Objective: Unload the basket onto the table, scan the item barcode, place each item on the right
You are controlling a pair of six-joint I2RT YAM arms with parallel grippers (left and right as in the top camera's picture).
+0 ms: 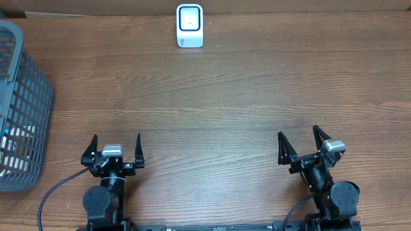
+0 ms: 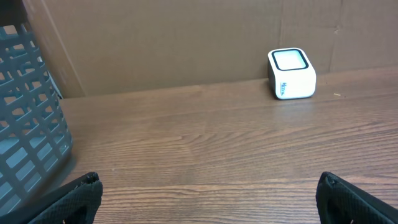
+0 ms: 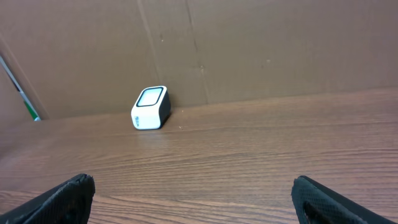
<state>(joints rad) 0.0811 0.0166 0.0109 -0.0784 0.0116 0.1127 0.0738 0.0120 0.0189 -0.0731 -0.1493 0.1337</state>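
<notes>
— Where is the item to be looked for?

— Nothing to be scanned is seen lying on the brown wood-grain counter (image 1: 212, 109). Pale contents (image 1: 18, 153) are glimpsed through the lattice of the grey plastic basket (image 1: 29, 96) at the counter's left edge, so the item is judged to be in there (what it is cannot be told through the slats).

— And how are the arms found?

— The left fingers (image 1: 92, 147) and the right fingers (image 1: 283, 149) are both spread wide with nothing between them. They are parked along the near edge, the left set near the basket and the right set well apart from it.

— What is called for first?

— A pick from the basket is judged to be the step in hand, and it is best given to the left fingers. The basket should be entered from above, over its rim, so that the wall is not struck or the basket shoved. The fingers should be closed only once the item is squarely between them.

— And the scan itself?

— The small white box-shaped scanner with a dark-framed window (image 1: 190, 25) stands at the middle of the far edge, its window facing upward. The item should be gripped where the barcode is not covered. It should then be held over the window, code towards it, and kept steady.
</notes>
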